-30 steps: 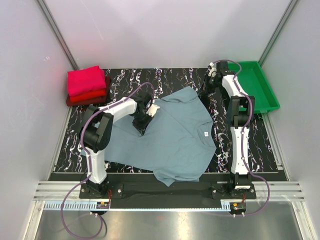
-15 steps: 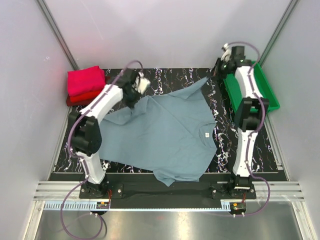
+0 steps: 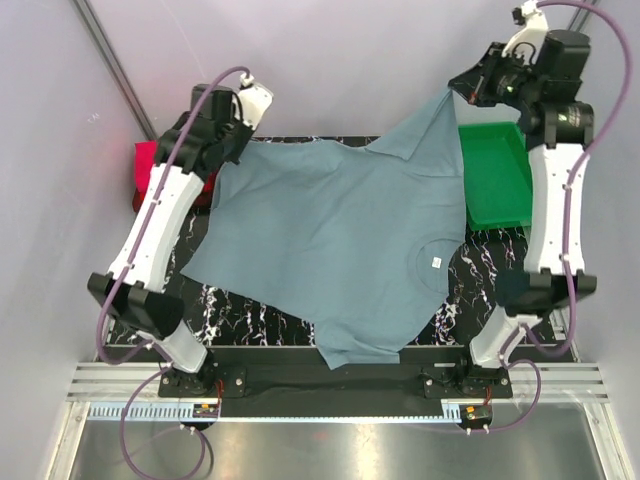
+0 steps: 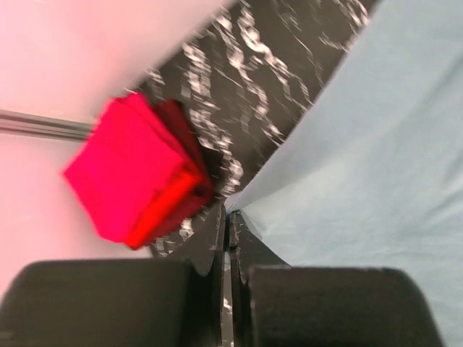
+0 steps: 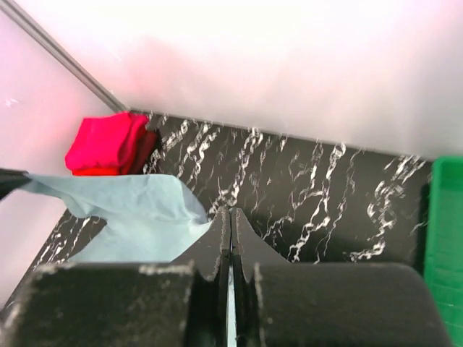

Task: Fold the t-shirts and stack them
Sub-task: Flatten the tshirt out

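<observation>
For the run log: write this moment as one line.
left gripper: shut on grey-blue t-shirt | right gripper: shut on same shirt | shirt: spread between both arms | pink-red stack: far left, untouched

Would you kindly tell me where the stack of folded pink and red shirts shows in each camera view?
Top external: the folded stack sits far left, partly hidden.
Left wrist: folded stack left of centre.
Right wrist: folded stack upper left.
Shared landmark: the grey-blue t-shirt, in all three.
</observation>
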